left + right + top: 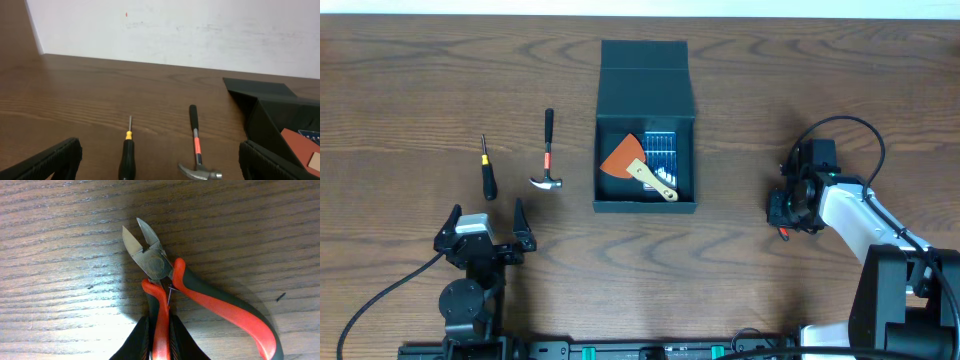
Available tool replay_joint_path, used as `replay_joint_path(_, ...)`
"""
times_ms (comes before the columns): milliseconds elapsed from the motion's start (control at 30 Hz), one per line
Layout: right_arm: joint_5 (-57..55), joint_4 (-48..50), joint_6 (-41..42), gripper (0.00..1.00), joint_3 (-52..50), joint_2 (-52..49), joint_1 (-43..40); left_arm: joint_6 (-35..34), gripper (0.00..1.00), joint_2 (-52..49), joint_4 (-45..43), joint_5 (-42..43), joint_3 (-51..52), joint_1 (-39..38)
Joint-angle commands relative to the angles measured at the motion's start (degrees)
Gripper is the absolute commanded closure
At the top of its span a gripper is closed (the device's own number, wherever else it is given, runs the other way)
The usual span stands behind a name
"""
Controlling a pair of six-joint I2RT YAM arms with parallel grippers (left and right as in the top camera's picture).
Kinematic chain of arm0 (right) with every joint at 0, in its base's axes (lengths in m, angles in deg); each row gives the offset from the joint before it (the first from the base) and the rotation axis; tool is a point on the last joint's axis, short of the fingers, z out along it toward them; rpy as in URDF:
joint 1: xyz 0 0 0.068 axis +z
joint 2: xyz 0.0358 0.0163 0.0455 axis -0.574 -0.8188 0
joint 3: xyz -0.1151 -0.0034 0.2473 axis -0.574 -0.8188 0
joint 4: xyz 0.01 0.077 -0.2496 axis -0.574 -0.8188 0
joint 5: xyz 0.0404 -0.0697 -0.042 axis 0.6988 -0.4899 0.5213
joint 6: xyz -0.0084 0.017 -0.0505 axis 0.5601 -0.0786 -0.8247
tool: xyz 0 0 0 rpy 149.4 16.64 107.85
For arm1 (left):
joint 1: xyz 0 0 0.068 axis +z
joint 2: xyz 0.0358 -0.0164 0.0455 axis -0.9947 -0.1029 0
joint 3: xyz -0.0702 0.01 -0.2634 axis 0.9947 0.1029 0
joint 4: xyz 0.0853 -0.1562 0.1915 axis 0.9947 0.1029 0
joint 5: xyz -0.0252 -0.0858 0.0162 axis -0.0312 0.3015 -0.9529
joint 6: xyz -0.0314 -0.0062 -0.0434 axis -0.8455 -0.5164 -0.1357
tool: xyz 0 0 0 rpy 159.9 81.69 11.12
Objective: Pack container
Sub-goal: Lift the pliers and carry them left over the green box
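Pinching one handle only, the right gripper [160, 332] risks the cutters [157, 262] swinging loose; blades point 11 o'clock. Left gripper [486, 215] stands wide.

At lower left, the left tool [486, 218] and left arm [465, 298] are black with a silver-white block on top; the right arm [850, 212] has a white shell.
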Motion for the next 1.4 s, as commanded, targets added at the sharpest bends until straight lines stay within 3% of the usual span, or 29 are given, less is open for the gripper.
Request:
replay_joint_path(0, 1.2, -0.5, 0.0, 0.92, -2.3, -3.4, -0.3, 1.0, 0.01, 0.3, 1.9, -0.4, 1.2, -0.2)
replay_joint_path(533, 1.2, -4.6, -0.2, 0.93, 4.1, -3.4, -0.3, 1.0, 0.01, 0.3, 1.9, -0.5, 1.2, -0.2)
replay_joint_path(1100, 2.2, -12.4, -2.8, 0.90, 17.8, -3.4, 0.1, 1.0, 0.01, 0.3, 1.9, -0.4, 1.2, -0.2)
replay_joint_path(1367, 2.2, -16.7, -3.2, 0.91, 27.8, -3.4, 4.8, 1.0, 0.01, 0.3, 1.9, -0.5, 1.2, -0.2)
